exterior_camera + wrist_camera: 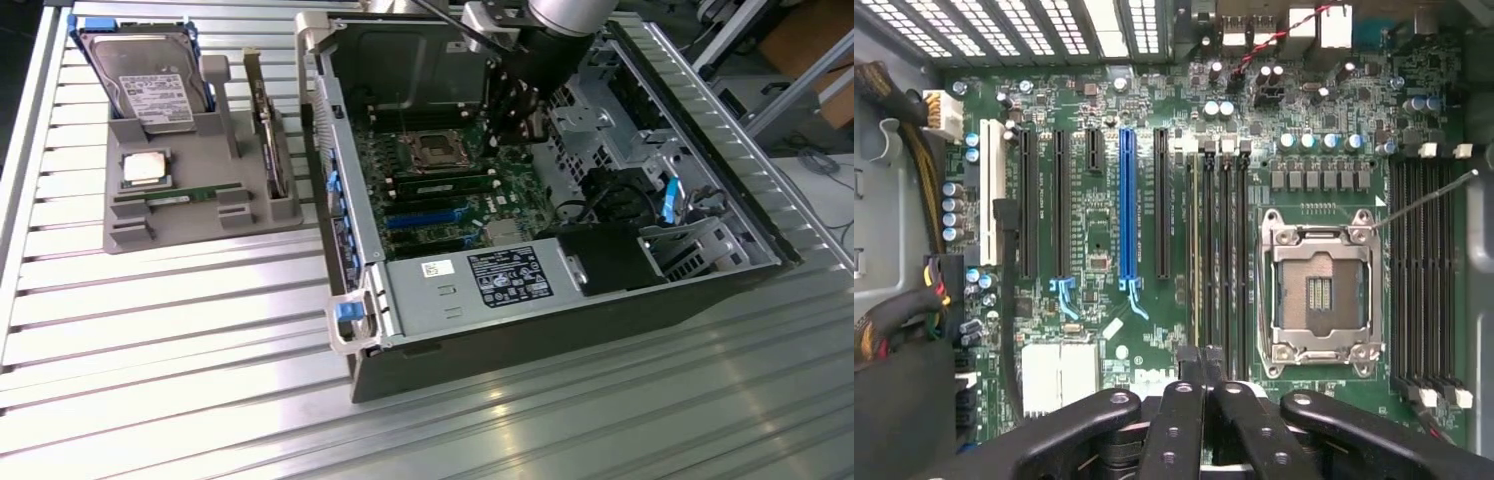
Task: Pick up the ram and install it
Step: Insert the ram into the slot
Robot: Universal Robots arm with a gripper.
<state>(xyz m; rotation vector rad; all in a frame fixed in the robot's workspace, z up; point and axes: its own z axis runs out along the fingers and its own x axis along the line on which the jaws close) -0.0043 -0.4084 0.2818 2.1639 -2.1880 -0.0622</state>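
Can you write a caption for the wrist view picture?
Shut hand over the motherboard beside the empty CPU socket.

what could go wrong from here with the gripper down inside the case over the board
1. The gripper is shut just over the memory slots, where the ram seems to stand. If it is off the slot's line, a push could tilt the stick or strain the board.
2. The open CPU socket lies right beside those slots, with its contacts bare. A sideways slip could damage them.
3. The socket's thin lever sticks out across the other slots and could snag.

Ribbed aluminium table (160, 330), glossy light reflections
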